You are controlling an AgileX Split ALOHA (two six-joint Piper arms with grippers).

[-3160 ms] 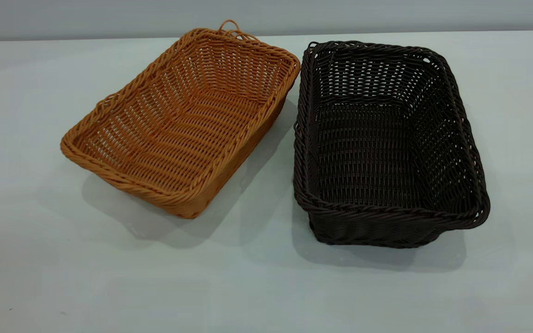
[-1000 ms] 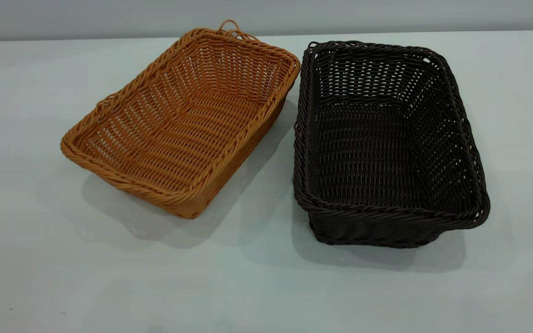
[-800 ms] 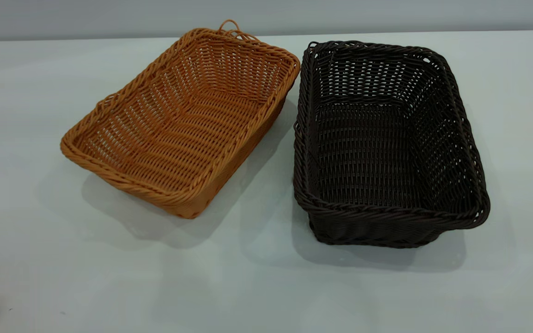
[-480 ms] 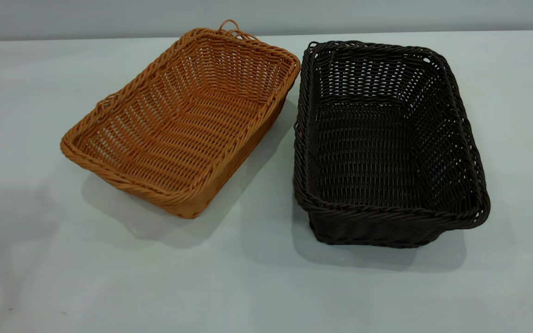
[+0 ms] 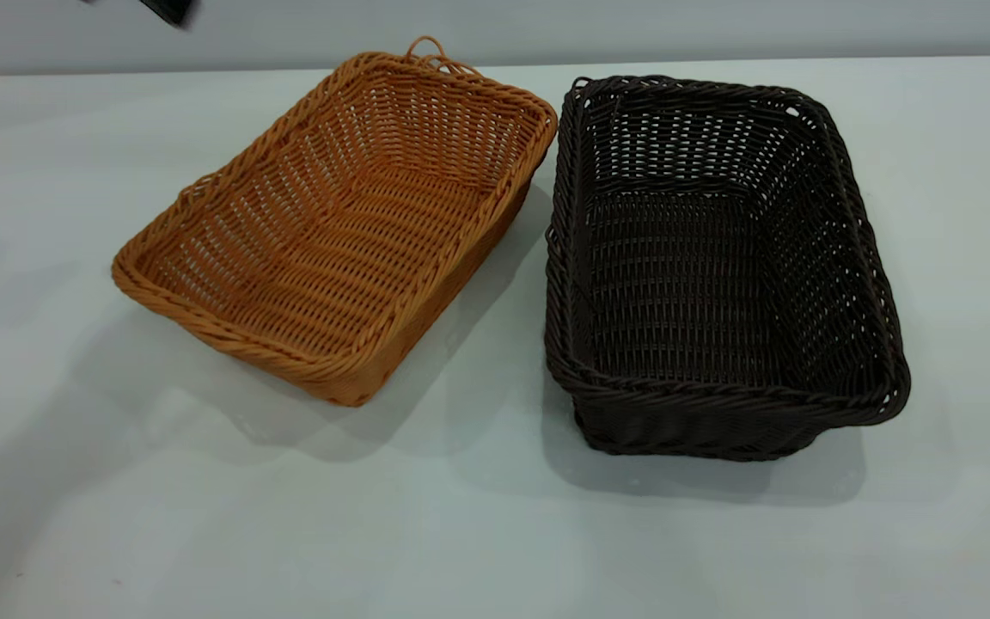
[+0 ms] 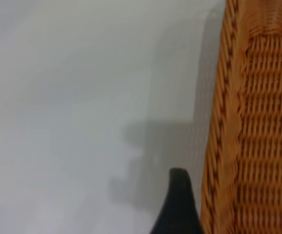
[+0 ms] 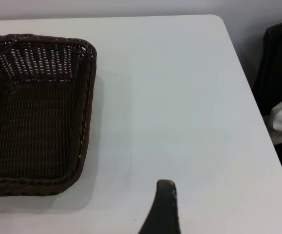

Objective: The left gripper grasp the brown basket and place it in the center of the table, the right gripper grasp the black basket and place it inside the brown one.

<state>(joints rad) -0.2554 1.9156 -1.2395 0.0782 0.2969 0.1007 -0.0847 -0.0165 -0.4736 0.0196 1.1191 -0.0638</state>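
We see 1 fingertip of the left gripper (image 6: 178, 204) just beside the brown basket (image 5: 336, 228)'s braided rim; opening cannot be judged, nothing held. The black basket (image 5: 718, 266) sits beside it on the table (image 5: 74, 481). We should straddle the rim wall squarely before closing. The right gripper (image 7: 162, 209) idles apart.

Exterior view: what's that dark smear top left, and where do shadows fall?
Exterior view: the left gripper, motion-blurred at the frame edge; soft shadows spread toward the camera from the brown basket and black basket. Left wrist view: soft overall, gripper shadow on the table.
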